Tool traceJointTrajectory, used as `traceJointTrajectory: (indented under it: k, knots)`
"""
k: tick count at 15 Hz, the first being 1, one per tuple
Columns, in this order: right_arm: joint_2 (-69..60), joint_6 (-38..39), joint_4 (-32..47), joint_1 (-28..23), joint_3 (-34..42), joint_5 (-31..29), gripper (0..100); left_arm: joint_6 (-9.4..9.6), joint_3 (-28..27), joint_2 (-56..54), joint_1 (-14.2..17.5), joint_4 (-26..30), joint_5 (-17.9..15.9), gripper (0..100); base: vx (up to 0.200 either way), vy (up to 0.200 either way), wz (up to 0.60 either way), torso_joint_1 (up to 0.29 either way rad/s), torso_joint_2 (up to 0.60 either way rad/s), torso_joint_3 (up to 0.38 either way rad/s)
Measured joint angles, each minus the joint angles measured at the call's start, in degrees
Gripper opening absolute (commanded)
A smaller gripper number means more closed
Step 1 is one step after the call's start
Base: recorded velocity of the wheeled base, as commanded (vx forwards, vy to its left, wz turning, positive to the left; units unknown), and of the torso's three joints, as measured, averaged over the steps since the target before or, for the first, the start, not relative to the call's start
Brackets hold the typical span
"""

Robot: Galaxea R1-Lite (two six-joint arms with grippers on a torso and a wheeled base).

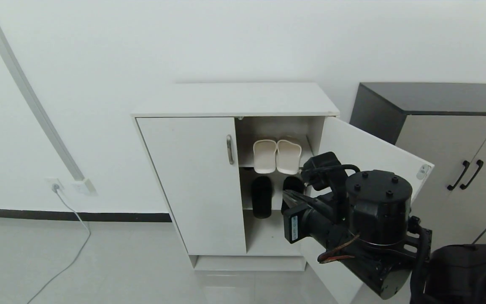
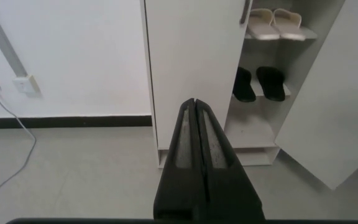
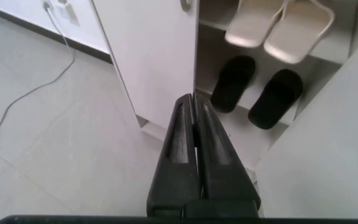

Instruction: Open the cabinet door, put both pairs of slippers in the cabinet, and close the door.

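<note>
Two slipper pairs: both lie inside the white cabinet [image 1: 234, 99], in its right-hand compartment.
Beige slippers [image 1: 265, 156]: side by side on the upper shelf, touching each other, their near ends jutting past the shelf's front edge.
Black slippers [image 1: 262, 196]: side by side on the shelf below, a small gap between them, also overhanging the front edge.
Right door [image 1: 365, 152]: swung wide open towards the robot, with a hinge plate showing on its inner face.
Left door [image 1: 192, 181]: shut, with a slim metal handle [image 1: 229, 149] upright near its inner edge.
Right arm [image 1: 373, 211]: held in front of the open door, its forward end overlapping the black pair in the head view.
Right claw [image 3: 194, 98]: fingers pressed together, holding nothing, aimed at the open compartment and clear of the slippers.
Left claw [image 2: 194, 101]: fingers pressed together, holding nothing, above the floor and facing the shut left door, well apart from it.
Surroundings: a grey cabinet [image 1: 437, 126] with a dark top stands to the right; a wall socket [image 1: 55, 185] with a pale cable [image 1: 74, 249] trailing over the floor is to the left.
</note>
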Motion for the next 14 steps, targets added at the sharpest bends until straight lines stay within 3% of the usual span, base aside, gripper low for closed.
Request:
traceJointTrajectory:
  k: [14]
  knots:
    - [0.4,-1.9,-0.1,-0.7,1.5,0.0,0,-0.17,0.0,0.0,0.0,0.0,-0.1,0,0.0,0.0,0.0,0.229,-0.55,-0.321]
